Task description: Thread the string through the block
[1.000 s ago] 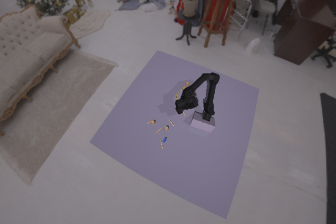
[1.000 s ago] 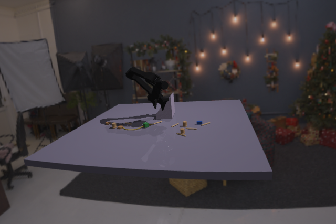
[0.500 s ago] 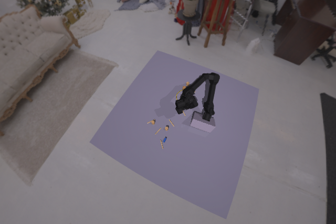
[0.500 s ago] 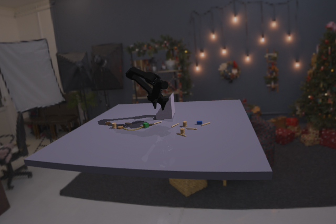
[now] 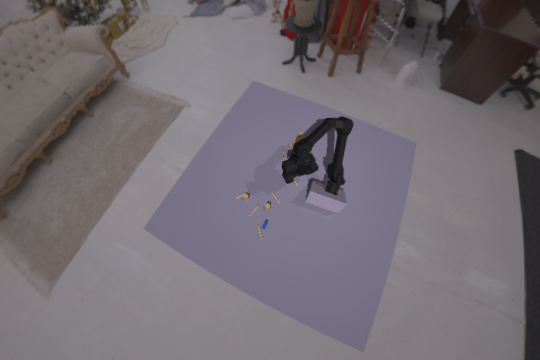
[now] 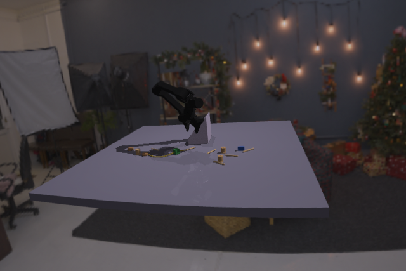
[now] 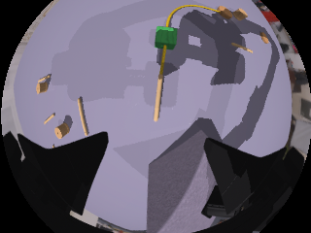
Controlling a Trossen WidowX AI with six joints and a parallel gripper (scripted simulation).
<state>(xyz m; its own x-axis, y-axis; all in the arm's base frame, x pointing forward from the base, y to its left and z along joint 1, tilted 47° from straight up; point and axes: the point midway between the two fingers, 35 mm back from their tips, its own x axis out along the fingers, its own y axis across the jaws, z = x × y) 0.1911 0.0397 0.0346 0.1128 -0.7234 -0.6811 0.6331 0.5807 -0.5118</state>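
The green block (image 6: 176,151) (image 7: 166,38) sits on the table; the arm hides it in the top view. The yellow string (image 5: 284,154) (image 6: 160,156) (image 7: 181,8) runs from the round wooden button (image 6: 145,154) (image 7: 224,12) in a curve to the block, and comes out at the block's other side. The wooden stick (image 5: 296,182) (image 6: 188,148) (image 7: 157,99) on its end lies on the table, apart from the block, with a short piece of string between them. My gripper (image 6: 192,131) (image 7: 157,141) is wide open and empty, above the table and clear of the stick.
A large pale pedestal (image 5: 325,200) (image 6: 200,137) (image 7: 177,194) stands under the arm's base, near the stick's free end. Several loose sticks and round wooden pieces and a blue piece (image 5: 265,223) (image 6: 240,148) lie to one side. More wooden pieces lie beside the button.
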